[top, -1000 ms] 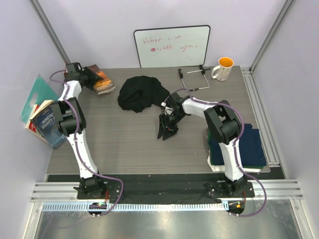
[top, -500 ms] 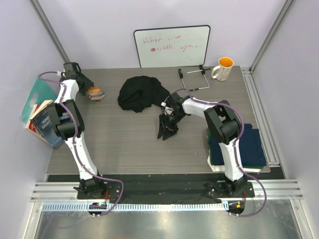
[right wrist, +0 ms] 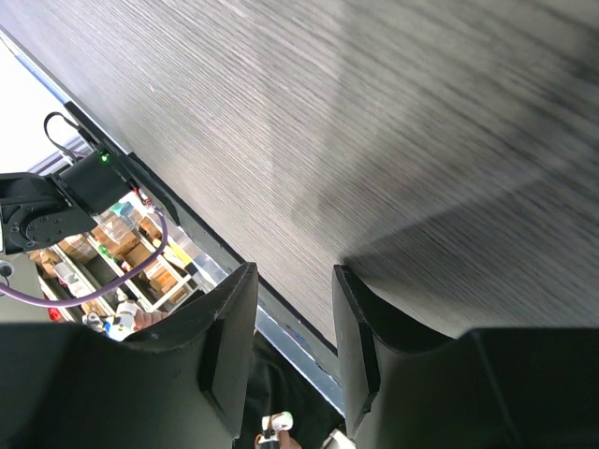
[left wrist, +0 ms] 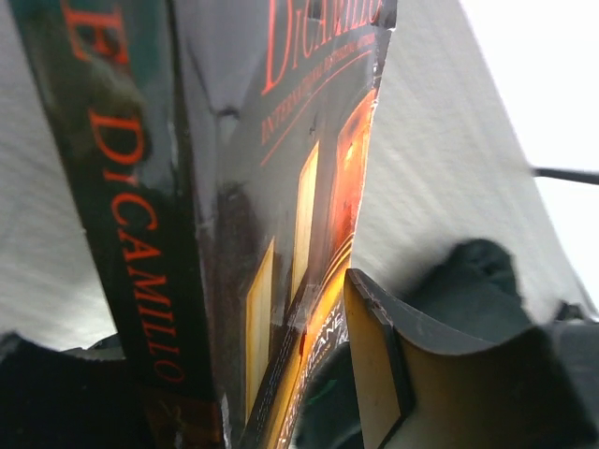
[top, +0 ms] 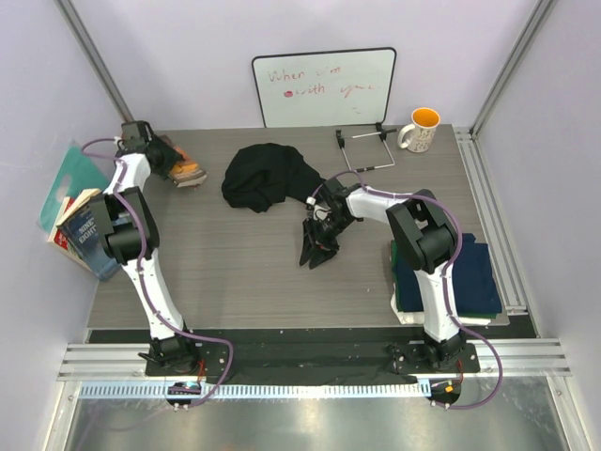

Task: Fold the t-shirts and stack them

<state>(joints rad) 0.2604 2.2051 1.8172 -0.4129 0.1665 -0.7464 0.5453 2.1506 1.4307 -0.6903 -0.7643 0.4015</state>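
Top view first: the black t-shirt (top: pixel 268 177) sits crumpled at the back middle of the table (top: pixel 235 272). The folded stack (top: pixel 460 277) (navy on top, green and white edges peeking out below) is at the near right, beside the right arm's base link. The left arm (top: pixel 131 174) reaches to the far left corner, where the left jaws are clamped on a book (top: pixel 188 172). The right jaws hang low just in front of the black shirt. A whiteboard (top: pixel 324 87) and a mug (top: pixel 420 130) sit along the back.

Left wrist: the book's dark cover with orange "DiCamillo" lettering fills the frame, pinched against one finger (left wrist: pixel 374 365).

Right wrist: fingers (right wrist: pixel 229 346) parted with a clear gap, nothing between them, just bare wood-grain table beyond.
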